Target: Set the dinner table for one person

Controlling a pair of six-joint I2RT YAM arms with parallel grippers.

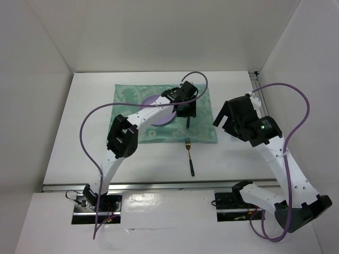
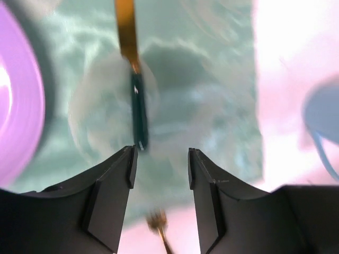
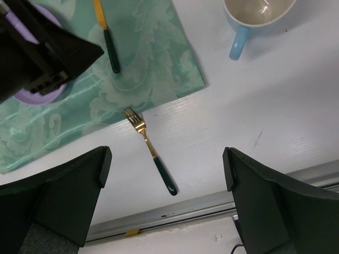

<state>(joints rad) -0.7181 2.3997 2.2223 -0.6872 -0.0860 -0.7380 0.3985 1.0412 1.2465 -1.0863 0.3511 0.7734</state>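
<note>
The white dinner table [image 1: 79,132] holds a teal mat [image 1: 127,95] with a purple plate [image 1: 153,117] on it. A knife with a gold blade and dark green handle [image 2: 139,114] lies on the mat to the right of the plate. My left gripper [image 2: 160,153] is open and empty, just above the handle's near end. A gold fork with a green handle [image 1: 189,156] lies on the bare table in front of the mat. My right gripper [image 3: 166,153] is wide open and empty, above the table right of the mat. A blue mug [image 3: 254,16] stands on the table right of the mat.
The left arm reaches across the plate and hides most of it in the top view. The right arm hides the mug there. White walls enclose the table on three sides. A metal rail [image 3: 212,209] runs along the near edge.
</note>
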